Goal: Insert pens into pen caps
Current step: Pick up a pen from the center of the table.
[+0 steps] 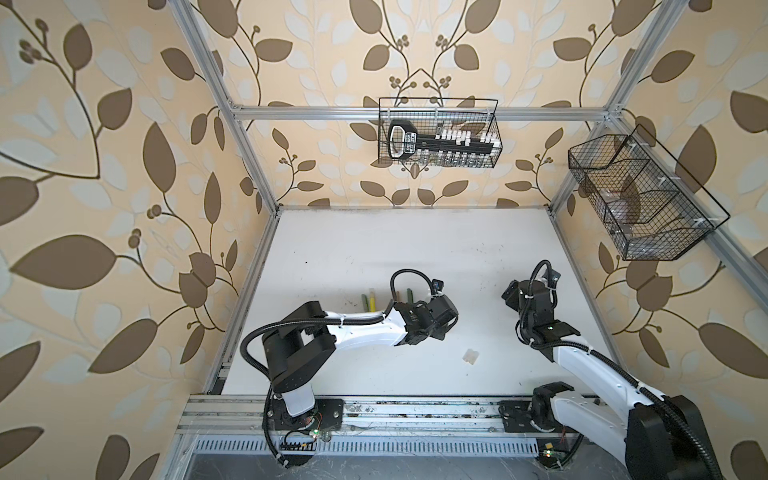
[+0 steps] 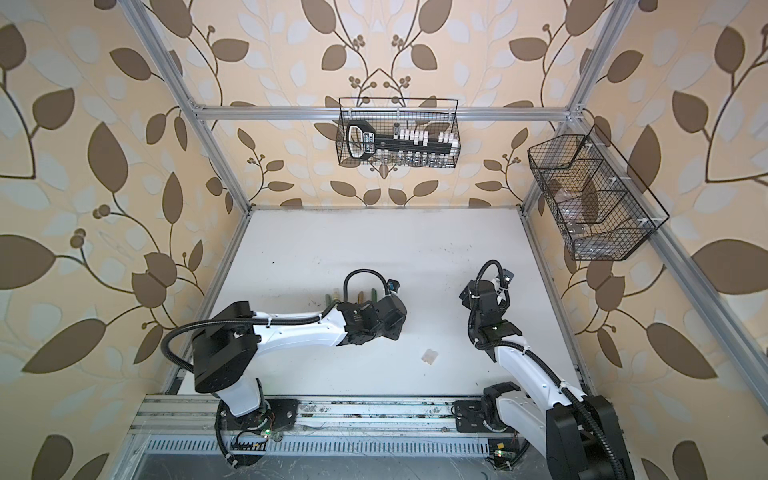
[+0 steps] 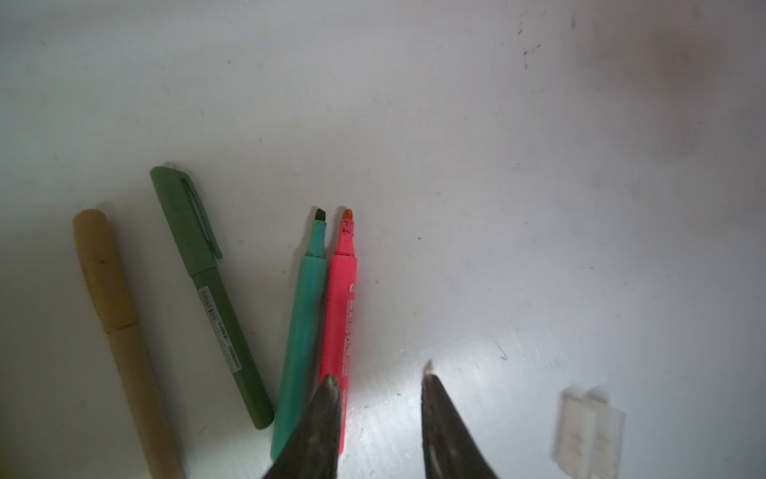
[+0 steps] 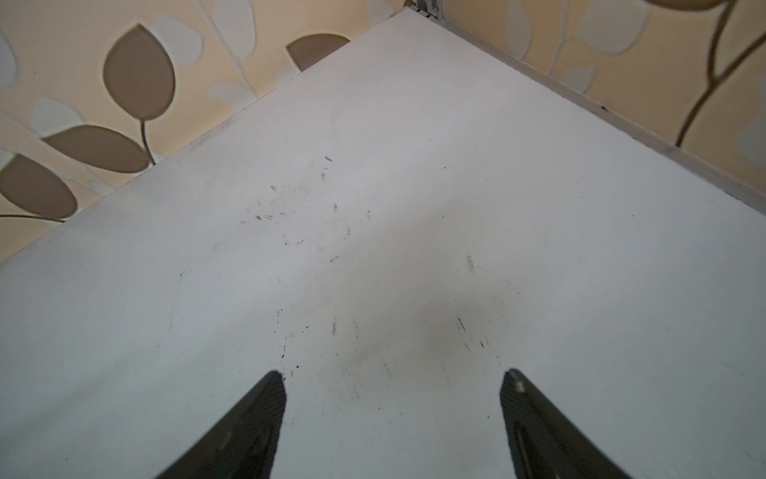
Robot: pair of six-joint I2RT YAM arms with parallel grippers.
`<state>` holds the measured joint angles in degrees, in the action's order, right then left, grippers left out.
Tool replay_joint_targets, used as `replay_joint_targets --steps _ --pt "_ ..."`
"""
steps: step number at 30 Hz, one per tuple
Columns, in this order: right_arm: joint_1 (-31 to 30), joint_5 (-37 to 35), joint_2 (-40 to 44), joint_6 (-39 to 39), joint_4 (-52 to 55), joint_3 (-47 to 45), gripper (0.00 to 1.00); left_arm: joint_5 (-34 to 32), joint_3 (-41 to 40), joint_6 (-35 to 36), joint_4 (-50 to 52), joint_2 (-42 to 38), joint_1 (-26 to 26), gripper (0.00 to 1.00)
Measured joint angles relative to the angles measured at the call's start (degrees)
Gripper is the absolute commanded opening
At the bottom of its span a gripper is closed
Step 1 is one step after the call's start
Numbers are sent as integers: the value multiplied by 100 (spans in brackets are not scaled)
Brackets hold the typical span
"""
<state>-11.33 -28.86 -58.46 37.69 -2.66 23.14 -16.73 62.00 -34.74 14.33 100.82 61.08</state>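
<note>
In the left wrist view a capped tan pen [image 3: 112, 323] and a capped dark green pen [image 3: 207, 290] lie beside an uncapped green marker [image 3: 302, 331] and an uncapped pink-red marker [image 3: 342, 315]. My left gripper [image 3: 379, 381] is open and empty, with one fingertip [image 3: 327, 398] over the pink-red marker's rear end. Two clear pen caps [image 3: 588, 435] lie side by side off to the other side; they show in both top views [image 1: 471, 356] [image 2: 429, 356]. More pens [image 1: 369, 300] peek out behind the left arm. My right gripper [image 4: 393, 377] is open over bare table.
A black wire basket [image 1: 440, 133] holding a rack of small items hangs on the back rail. A second wire basket [image 1: 640, 199] hangs on the right frame. The arm bases sit on the aluminium rail [image 1: 395, 409] along the white table's [image 1: 415, 241] front edge.
</note>
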Motion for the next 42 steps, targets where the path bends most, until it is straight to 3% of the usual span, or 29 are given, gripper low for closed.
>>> replay_joint_targets --steps 24,26,30,34,38,42 --pt "0 85 66 -50 -22 -31 82 -221 367 -24 417 820 0 30" --pt "0 85 66 -50 -22 -31 82 -225 444 -26 413 881 0 27" --pt "0 85 63 -50 -22 -31 82 -278 503 -22 352 938 0 9" --pt "7 111 76 -46 -13 -31 84 -299 503 -22 306 935 0 6" --pt "197 601 365 136 164 -50 84 -151 422 20 278 835 -2 5" --pt "55 1515 1268 551 179 -284 91 4 72 98 208 352 -2 2"
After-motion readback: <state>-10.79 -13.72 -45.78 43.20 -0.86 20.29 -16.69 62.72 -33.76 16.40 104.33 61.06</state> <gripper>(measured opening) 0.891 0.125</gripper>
